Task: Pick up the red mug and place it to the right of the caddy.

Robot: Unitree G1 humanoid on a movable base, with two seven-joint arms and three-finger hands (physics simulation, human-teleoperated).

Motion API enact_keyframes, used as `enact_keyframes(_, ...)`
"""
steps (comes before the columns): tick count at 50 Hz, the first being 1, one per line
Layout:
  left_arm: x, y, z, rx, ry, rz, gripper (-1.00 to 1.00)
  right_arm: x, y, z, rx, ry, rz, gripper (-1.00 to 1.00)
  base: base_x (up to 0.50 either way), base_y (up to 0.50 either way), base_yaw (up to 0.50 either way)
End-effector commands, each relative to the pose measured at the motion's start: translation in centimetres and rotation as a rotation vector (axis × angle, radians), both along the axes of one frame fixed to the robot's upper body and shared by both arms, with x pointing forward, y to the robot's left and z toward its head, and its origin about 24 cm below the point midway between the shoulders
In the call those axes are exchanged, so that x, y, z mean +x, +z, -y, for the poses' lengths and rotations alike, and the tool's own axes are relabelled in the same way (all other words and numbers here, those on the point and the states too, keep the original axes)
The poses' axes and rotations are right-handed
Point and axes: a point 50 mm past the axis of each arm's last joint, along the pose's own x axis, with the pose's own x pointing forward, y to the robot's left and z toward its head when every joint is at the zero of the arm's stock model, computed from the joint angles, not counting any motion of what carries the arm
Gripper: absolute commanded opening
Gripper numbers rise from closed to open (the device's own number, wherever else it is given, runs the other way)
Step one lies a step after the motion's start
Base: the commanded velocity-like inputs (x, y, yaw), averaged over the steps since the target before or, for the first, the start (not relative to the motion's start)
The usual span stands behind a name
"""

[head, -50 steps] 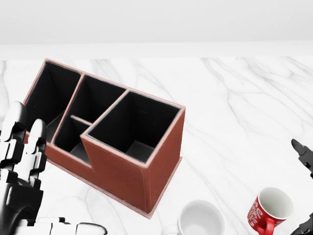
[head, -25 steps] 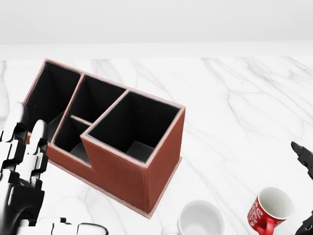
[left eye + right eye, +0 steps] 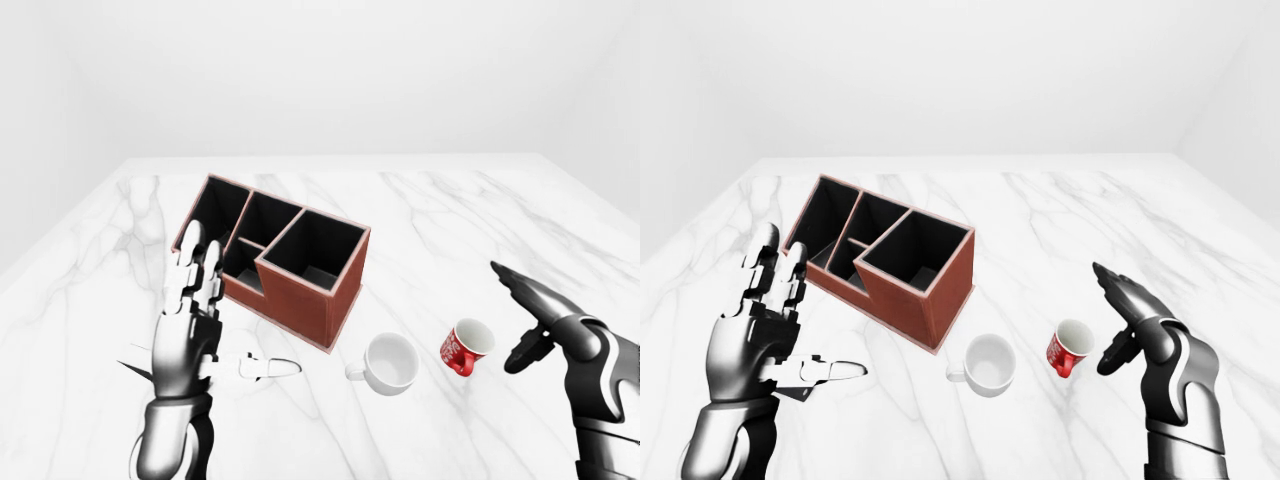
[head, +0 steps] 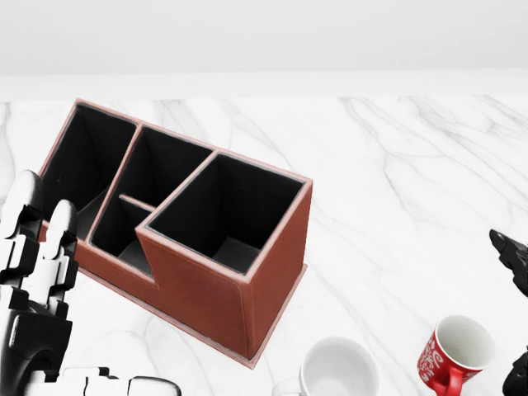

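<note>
The red mug (image 3: pixel 465 346) stands on the marble table (image 3: pixel 420 210), tilted, handle toward the view's bottom; it also shows in the right-eye view (image 3: pixel 1069 347) and the head view (image 4: pixel 454 353). The brown caddy (image 3: pixel 275 257) with several black compartments stands to its left. My right hand (image 3: pixel 1120 325) is open just right of the mug, fingers spread, not touching it. My left hand (image 3: pixel 790 325) is open and empty to the left of the caddy, fingers pointing up, thumb out to the right.
A white mug (image 3: pixel 388 363) stands between the caddy and the red mug, near the bottom of the views. The table reaches to a white wall at the top.
My right hand has drifted slightly away from the view's right edge and up. The mugs, the caddy and my left hand have not moved.
</note>
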Motion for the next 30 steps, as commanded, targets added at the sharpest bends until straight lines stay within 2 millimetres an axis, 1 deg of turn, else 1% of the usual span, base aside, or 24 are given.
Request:
enact_keyframes(1, 0.0, 0.0, 0.0, 0.001, 0.001, 0.000, 1.00, 0.9, 0.0, -0.6, -0.034, 0.020, -0.016, 1.00, 0.00, 0.00, 0.00)
enact_keyframes(8, 0.1, -0.2, 0.0, 0.001, -0.001, -0.008, 1.00, 1.6, 0.2, -1.2, -0.030, 0.043, -0.010, 1.00, 0.00, 0.00, 0.00)
enact_keyframes(14, 0.1, 0.0, 0.0, 0.001, 0.000, -0.001, 1.00, 1.9, -0.1, -1.8, -0.027, 0.062, -0.016, 1.00, 0.00, 0.00, 0.00)
enact_keyframes(22, 0.1, -0.1, 0.1, 0.000, -0.002, -0.002, 1.00, 1.8, -0.5, -1.9, -0.033, 0.062, -0.034, 1.00, 0.00, 0.00, 0.00)
enact_keyframes(30, 0.2, -0.2, 0.1, 0.001, -0.003, -0.007, 1.00, 1.6, -1.9, -1.6, -0.024, 0.052, -0.098, 1.00, 0.00, 0.00, 0.00)
